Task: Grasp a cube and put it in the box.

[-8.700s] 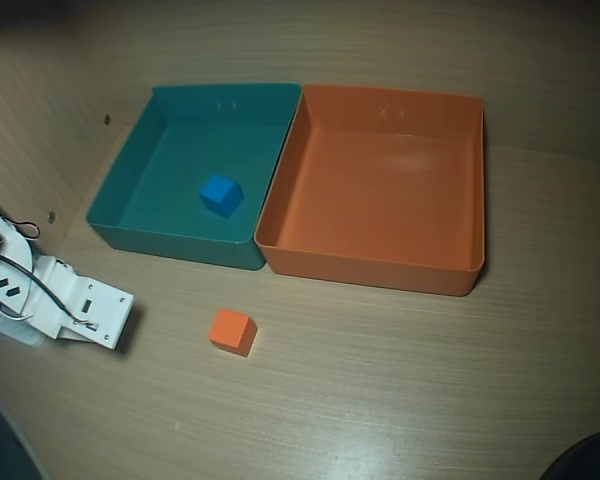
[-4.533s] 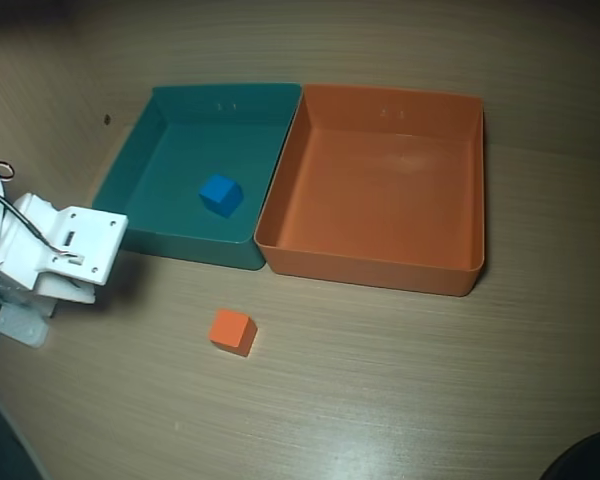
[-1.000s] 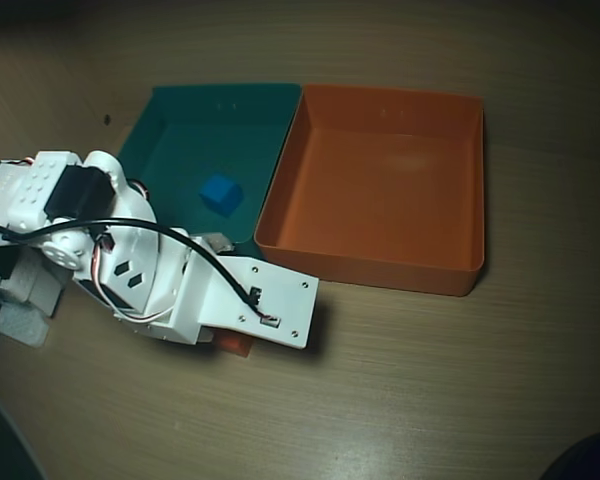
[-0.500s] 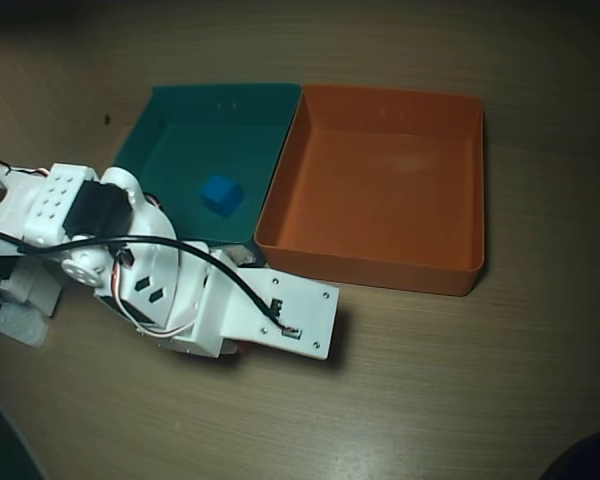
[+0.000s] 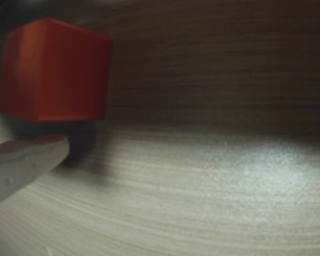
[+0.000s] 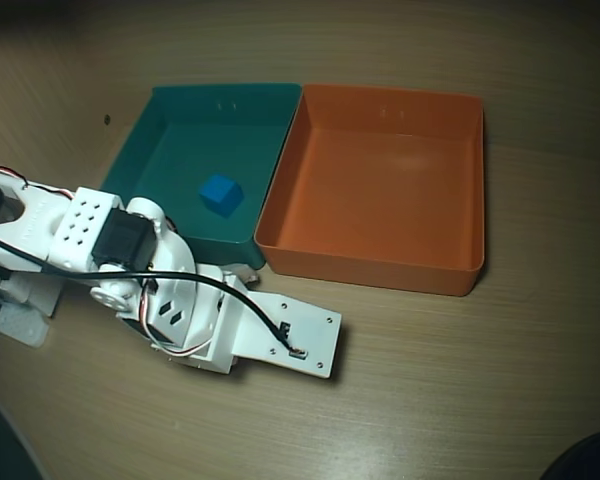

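Hand (image 5: 21, 160) low on bench (image 5: 213, 197); only one finger (image 5: 18, 162) visible, but spread is wide. Cube (image 5: 53, 72) on bench just behind that fingertip (hidden under arm from overhead). Risk: finger nudges cube aside before closing. Orange box empty.

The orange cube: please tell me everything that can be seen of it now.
The orange cube shows only in the wrist view, blurred and close, at upper left. Its faces look plain, matte and red-orange, with soft edges. It sits upright on the wooden table, casting a dark shadow below. A pale finger tip lies just under it; contact cannot be told. In the overhead view the arm hides it.
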`<state>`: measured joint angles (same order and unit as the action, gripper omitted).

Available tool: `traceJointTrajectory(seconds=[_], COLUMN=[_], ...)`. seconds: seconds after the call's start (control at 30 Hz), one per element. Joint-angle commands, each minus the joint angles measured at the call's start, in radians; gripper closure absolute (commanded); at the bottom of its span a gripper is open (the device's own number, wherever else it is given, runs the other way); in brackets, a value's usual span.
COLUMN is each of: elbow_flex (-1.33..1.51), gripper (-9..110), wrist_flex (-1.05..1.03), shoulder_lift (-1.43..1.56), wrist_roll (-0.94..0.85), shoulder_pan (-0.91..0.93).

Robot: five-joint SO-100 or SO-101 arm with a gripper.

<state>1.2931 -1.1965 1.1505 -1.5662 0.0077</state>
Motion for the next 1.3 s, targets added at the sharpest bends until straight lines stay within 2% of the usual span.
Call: traceJointTrajectory(seconds=[0.0, 0.23, 0.63, 1.0, 1.27], elbow_flex=[-0.043, -0.040, -0.038, -0.058, -0.120], gripper=[61, 65, 109, 108, 108], wrist_flex=[0.005, -0.008, -0.009, 0.002, 0.000], shoulder_lift=[0.023, 0.021, 0.020, 0.026, 0.206], wrist_roll=[0.006, 0.008, 0.026, 0.026, 0.026], shoulder_pan=[0.002, 0.002, 0.002, 0.003, 0.005])
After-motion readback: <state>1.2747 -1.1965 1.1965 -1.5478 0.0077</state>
